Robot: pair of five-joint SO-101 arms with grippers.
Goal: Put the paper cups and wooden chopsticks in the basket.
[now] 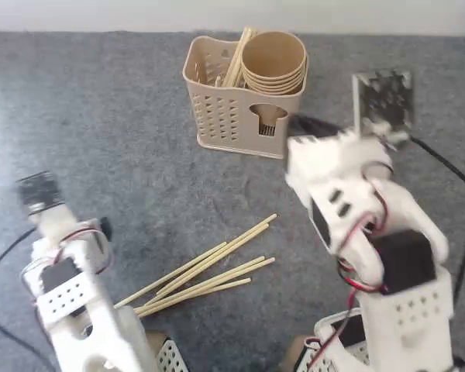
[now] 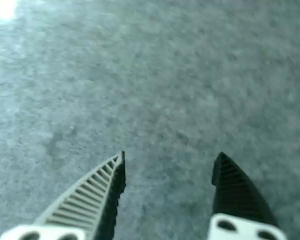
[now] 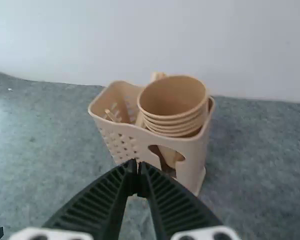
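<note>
A beige perforated basket (image 1: 217, 116) (image 3: 117, 135) stands at the back of the grey mat. A stack of paper cups (image 1: 274, 60) (image 3: 174, 105) leans inside it, beside a few wooden chopsticks (image 1: 238, 54) (image 3: 112, 115). Several more wooden chopsticks (image 1: 205, 269) lie loose on the mat in front. My right gripper (image 3: 138, 172) is shut with nothing in it, a short way in front of the basket. The right arm (image 1: 349, 201) stands right of the loose chopsticks. My left gripper (image 2: 167, 167) hangs open over bare mat, and its arm (image 1: 62, 271) is at the near left.
Grey carpet-like mat (image 1: 101, 139) covers the table, with free room at the left and centre. A black cable (image 1: 449, 174) runs along the right side. A pale wall (image 3: 150, 35) rises behind the basket.
</note>
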